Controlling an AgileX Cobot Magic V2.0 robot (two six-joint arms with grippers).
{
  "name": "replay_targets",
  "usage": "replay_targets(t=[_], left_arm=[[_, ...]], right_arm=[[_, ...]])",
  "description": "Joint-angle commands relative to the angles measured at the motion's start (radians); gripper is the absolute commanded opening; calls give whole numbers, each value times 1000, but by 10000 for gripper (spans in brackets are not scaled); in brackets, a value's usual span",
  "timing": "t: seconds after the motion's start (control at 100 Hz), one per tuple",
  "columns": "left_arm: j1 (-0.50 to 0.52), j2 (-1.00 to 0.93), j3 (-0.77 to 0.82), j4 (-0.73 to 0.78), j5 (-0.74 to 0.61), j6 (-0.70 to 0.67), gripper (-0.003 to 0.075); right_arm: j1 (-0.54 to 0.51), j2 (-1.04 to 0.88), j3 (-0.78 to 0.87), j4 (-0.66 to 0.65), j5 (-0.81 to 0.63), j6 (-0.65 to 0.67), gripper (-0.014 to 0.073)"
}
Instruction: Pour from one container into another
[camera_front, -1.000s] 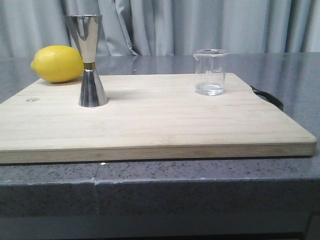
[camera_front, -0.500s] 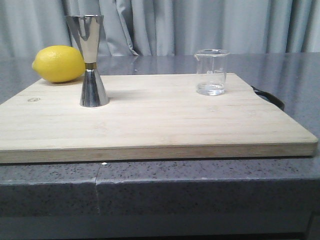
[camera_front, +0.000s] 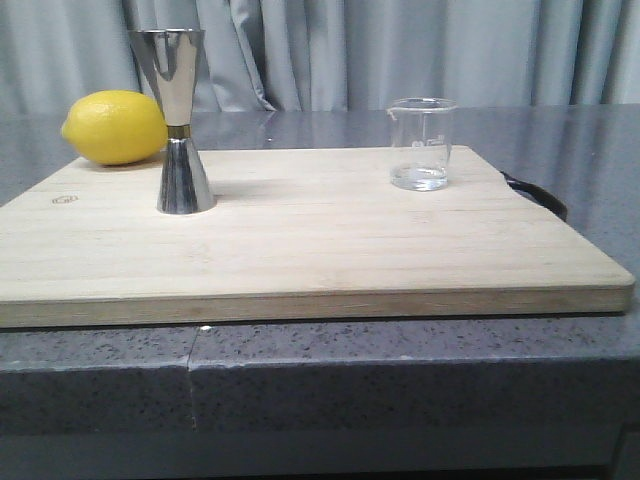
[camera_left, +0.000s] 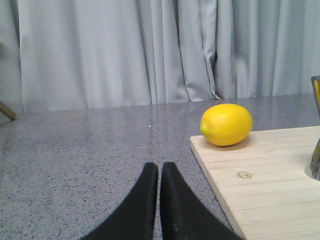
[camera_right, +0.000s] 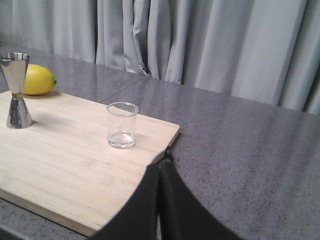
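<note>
Beaker (camera_front: 421, 144) stands upright on the cutting board (camera_front: 300, 250), well right of the jigger (camera_front: 177, 120), a little clear liquid at its bottom; whichever vessel gets tipped needs a mid-body grip; both pincers (camera_left: 156, 172) (camera_right: 159, 172) together, clear of both

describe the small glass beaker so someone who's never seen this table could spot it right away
Start at the big pale wooden cutting board on the grey countertop. Toward the board's right rear, near the black handle, stands the glass beaker, upright. It is the one see-through item, with printed marks and a pour lip, unlike the shiny metal jigger and yellow lemon on the left.
</note>
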Motion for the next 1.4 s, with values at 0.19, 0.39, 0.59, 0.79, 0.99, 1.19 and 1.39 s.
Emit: replay_targets(t=[0.19, 0.39, 0.59, 0.79, 0.99, 1.19, 1.39], left_arm=[[1, -25, 35, -1, -79, 0, -19], [1, -25, 35, -1, -79, 0, -19], [1, -25, 35, -1, -79, 0, -19], [1, -25, 35, -1, -79, 0, -19], [1, -25, 35, -1, -79, 0, -19], [1, -25, 35, -1, -79, 0, -19], [1, -25, 35, -1, -79, 0, -19]], right_arm=[[-4, -13, -24, 0, -77, -5, -67], [-4, -13, -24, 0, -77, -5, -67], [-4, -13, -24, -34, -77, -5, -67], [-84, -13, 33, -91, -164, 97, -67], [-260, -13, 160, -91, -249, 281, -67], [-315, -15, 245, -93, -319, 317, -67], [-315, -15, 304, -89, -362, 328, -67]])
